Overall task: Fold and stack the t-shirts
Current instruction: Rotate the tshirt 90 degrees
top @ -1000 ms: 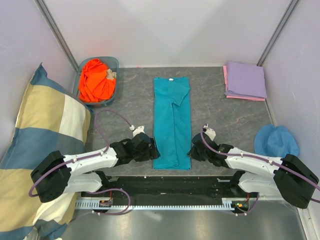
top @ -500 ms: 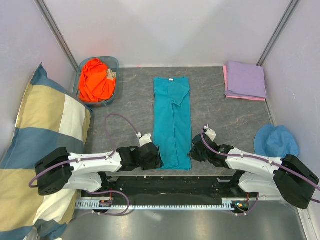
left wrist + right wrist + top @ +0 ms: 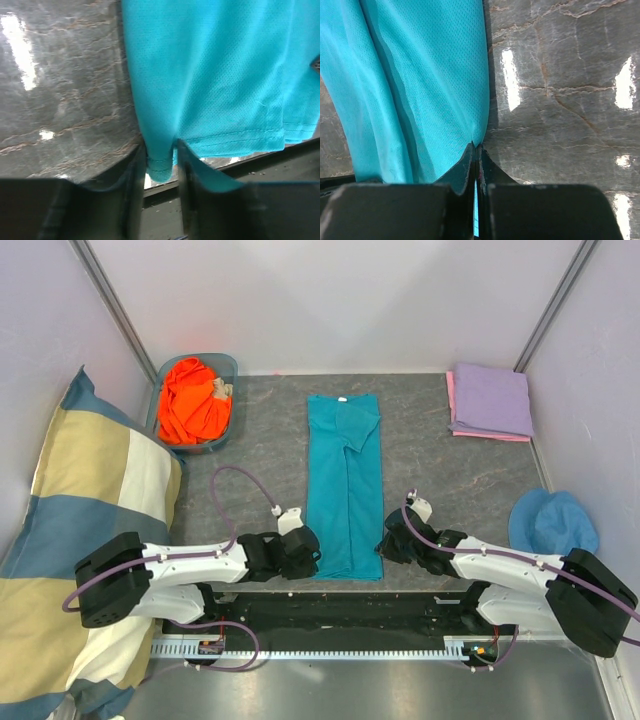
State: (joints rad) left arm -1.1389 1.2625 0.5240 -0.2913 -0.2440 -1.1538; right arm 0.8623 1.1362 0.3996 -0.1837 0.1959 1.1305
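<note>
The teal t-shirt (image 3: pixel 345 480) lies in middle of table (image 3: pixel 260 440), folded lengthwise into a long strip, collar at far end, hem at near edge. L gripper (image 3: pixel 161 152) is at hem's near-left corner: fingers (image 3: pixel 134 170) apart w/ the corner sitting between them, cloth close to both, a sliver of gap showing on one side. R gripper (image 3: pixel 475 146) is at near-right corner, fingers together, clamped on shirt edge, teal visible in the seam btwn them. Orange t-shirt (image 3: pixel 192 400) crumpled in basket (image 3: pixel 232 365), far left. Lavender t-shirt (image 3: pixel 492 398) folded atop pink t-shirt (image 3: pixel 451 400), far right. Blue hat (image 3: pixel 553 522) near right wall; checked pillow (image 3: pixel 80 500) along left wall
</note>
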